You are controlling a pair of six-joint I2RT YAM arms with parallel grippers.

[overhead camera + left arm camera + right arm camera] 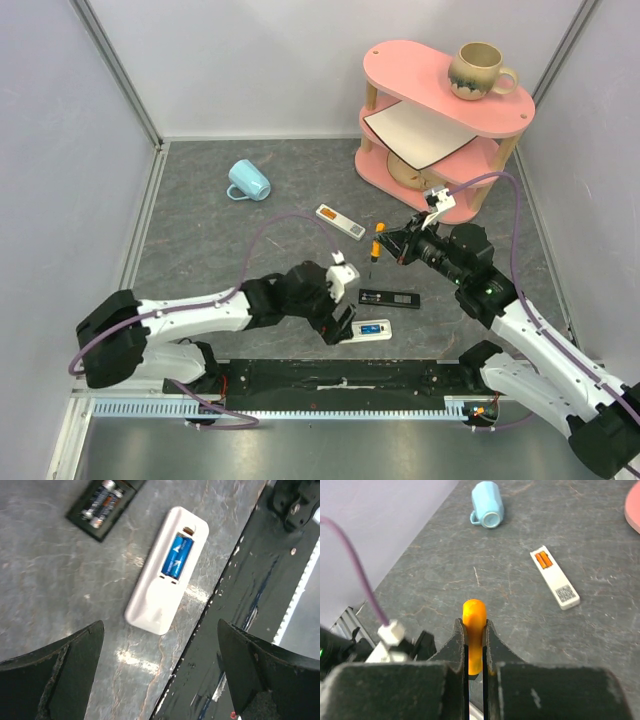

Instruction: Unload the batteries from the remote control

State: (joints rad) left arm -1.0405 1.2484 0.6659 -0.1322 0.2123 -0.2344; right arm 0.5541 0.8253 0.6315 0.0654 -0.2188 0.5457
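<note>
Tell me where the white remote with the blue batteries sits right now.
In the top view the white remote lies at the near edge of the table, just right of the left pincer and nearer the arms than the black remote.

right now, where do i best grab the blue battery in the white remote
From straight above: the white remote lies flat, bay facing up. The blue battery sits sunk between the walls, so probably catch its end by the brown contact, where a gap shows.

blue mug [248, 181] (on its side), pink shelf [410, 70], beige mug [478, 70] on top, orange-handled screwdriver [474, 619]
</note>
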